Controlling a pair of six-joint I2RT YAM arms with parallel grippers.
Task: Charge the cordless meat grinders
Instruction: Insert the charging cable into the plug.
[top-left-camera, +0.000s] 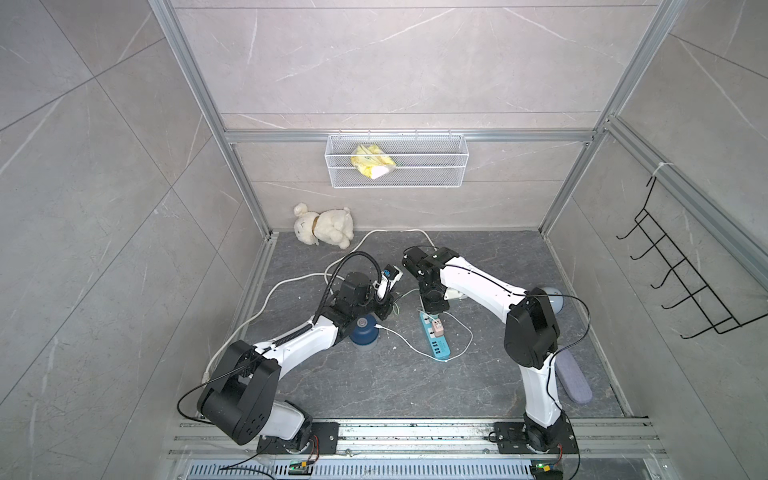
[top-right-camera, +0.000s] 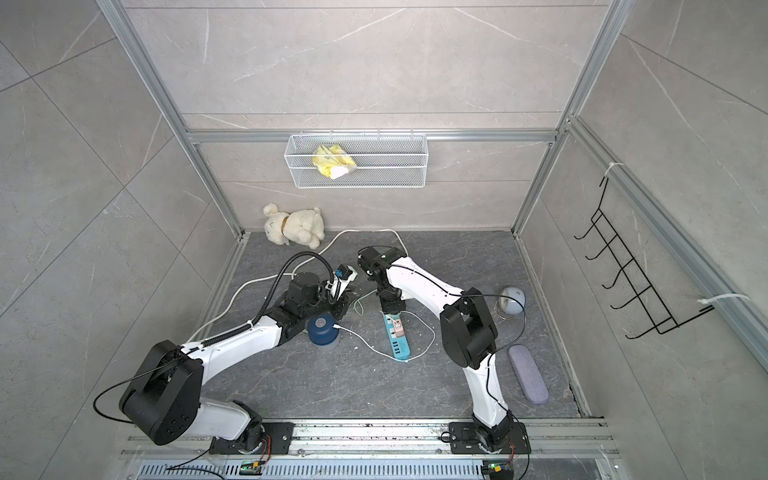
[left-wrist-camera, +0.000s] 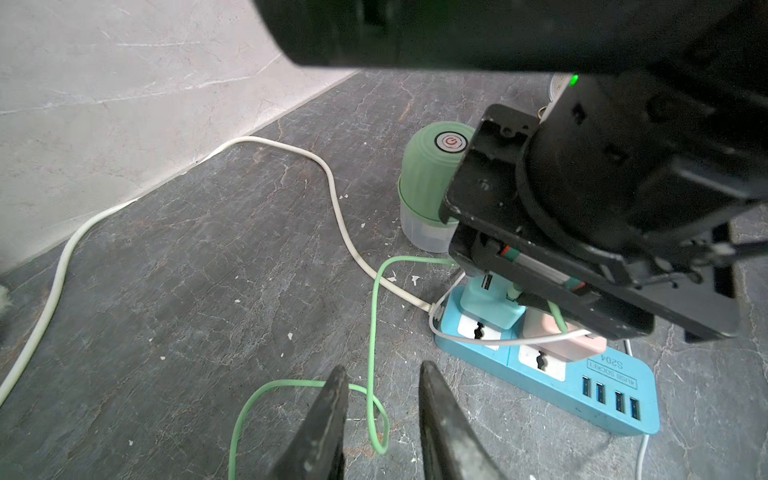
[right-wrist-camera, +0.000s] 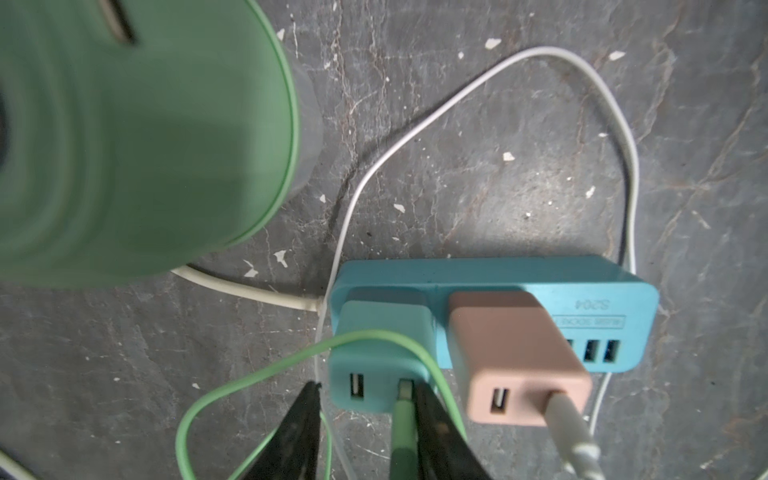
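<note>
Surroundings: mint grinder (left-wrist-camera: 424, 178) beside power strip (left-wrist-camera: 552, 382), pink charger (right-wrist-camera: 511, 353) adjacent | right gripper (right-wrist-camera: 365, 386) parted around green plug (right-wrist-camera: 404, 424) | left gripper (left-wrist-camera: 383, 368) parted

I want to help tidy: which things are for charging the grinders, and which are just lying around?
For the job: navy grinder, mint grinder, power strip, green cable, white cable.
Lying about: plush dog, grey case, ball gadget, yellow packet.

Mint grinder (left-wrist-camera: 428, 174), navy grinder (top-left-camera: 365, 332), teal strip (left-wrist-camera: 582, 388), pink charger (right-wrist-camera: 515, 365).
</note>
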